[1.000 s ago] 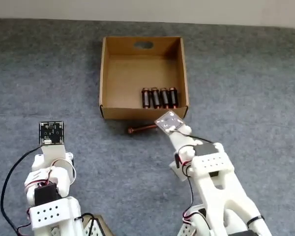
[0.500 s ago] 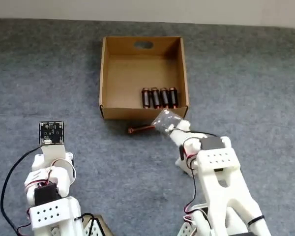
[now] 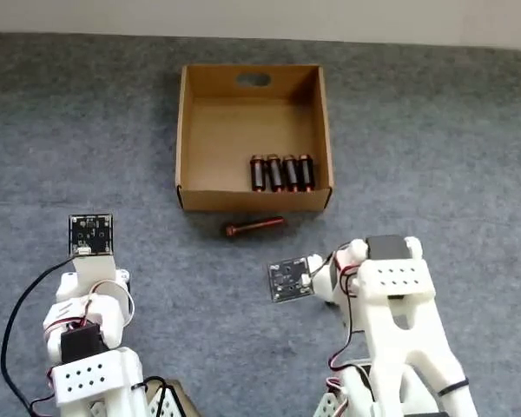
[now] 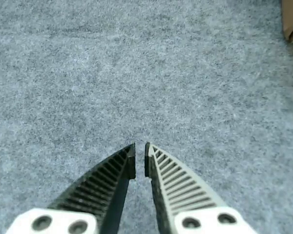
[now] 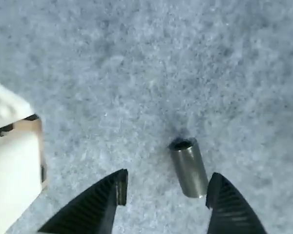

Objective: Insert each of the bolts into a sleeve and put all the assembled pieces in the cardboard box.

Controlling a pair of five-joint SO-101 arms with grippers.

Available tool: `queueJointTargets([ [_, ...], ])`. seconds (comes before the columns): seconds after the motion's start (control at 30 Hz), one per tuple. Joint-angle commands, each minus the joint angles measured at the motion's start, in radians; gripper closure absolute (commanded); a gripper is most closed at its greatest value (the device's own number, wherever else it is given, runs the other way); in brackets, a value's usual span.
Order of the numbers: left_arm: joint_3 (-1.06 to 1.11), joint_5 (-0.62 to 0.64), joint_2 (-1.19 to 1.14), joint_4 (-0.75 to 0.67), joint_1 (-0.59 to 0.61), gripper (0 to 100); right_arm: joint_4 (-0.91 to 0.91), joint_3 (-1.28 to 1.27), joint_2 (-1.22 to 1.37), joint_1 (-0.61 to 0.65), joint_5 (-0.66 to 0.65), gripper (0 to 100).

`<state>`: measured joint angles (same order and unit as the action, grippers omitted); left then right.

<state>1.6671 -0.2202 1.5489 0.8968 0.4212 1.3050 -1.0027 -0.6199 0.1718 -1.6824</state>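
- An open brown cardboard box (image 3: 187, 130) sits on a grey carpeted surface (image 3: 434, 156), on the far side from two white robot arms.
- Four dark assembled pieces (image 3: 282, 173) with copper-coloured bands lie side by side inside the box. They rest against its near wall, towards the right corner.
- A slim copper-coloured bolt (image 3: 254, 228) lies on the surface just outside the box's near wall, apart from both arms.
- The right arm (image 3: 395, 287) is bent down over the surface, near the bolt but not touching it.
- The right gripper (image 5: 168, 180) has its fingers spread wide and holds nothing. A short grey metal sleeve (image 5: 189, 167) lies on the surface between them, close to one finger, with its open end pointing away from the gripper.
- The left arm (image 3: 87, 347) stands well apart from the box and bolt. The left gripper (image 4: 140, 146) has its fingers drawn almost together, with a thin gap and nothing between them, above the surface.
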Motion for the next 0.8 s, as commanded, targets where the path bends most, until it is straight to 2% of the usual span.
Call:
queueJointTargets([
  [0.0, -0.018, 0.006, 0.010, -0.017, 0.008, 94, -0.163, -0.076, -0.010, -0.012, -0.081, 75.4],
  [0.13, -0.018, 0.006, 0.010, -0.017, 0.008, 94, -0.260, -0.148, -0.010, -0.012, -0.081, 75.4],
  [0.33, -0.018, 0.006, 0.010, -0.015, 0.008, 94, -0.295, -0.173, -0.008, -0.012, -0.080, 77.3],
  [0.4, -0.018, 0.006, 0.010, -0.015, 0.008, 94, -0.297, -0.171, -0.008, -0.012, -0.052, 85.1],
  [0.47, -0.018, 0.006, 0.010, -0.014, 0.008, 94, -0.326, -0.171, -0.008, -0.012, -0.006, 97.7],
  [0.67, -0.018, 0.006, 0.010, -0.014, 0.008, 94, -0.432, -0.142, -0.019, -0.015, 0.322, 99.3],
  [0.77, -0.018, 0.006, 0.010, -0.014, 0.008, 94, -0.424, -0.065, -0.021, 0.012, 0.589, 99.1],
])
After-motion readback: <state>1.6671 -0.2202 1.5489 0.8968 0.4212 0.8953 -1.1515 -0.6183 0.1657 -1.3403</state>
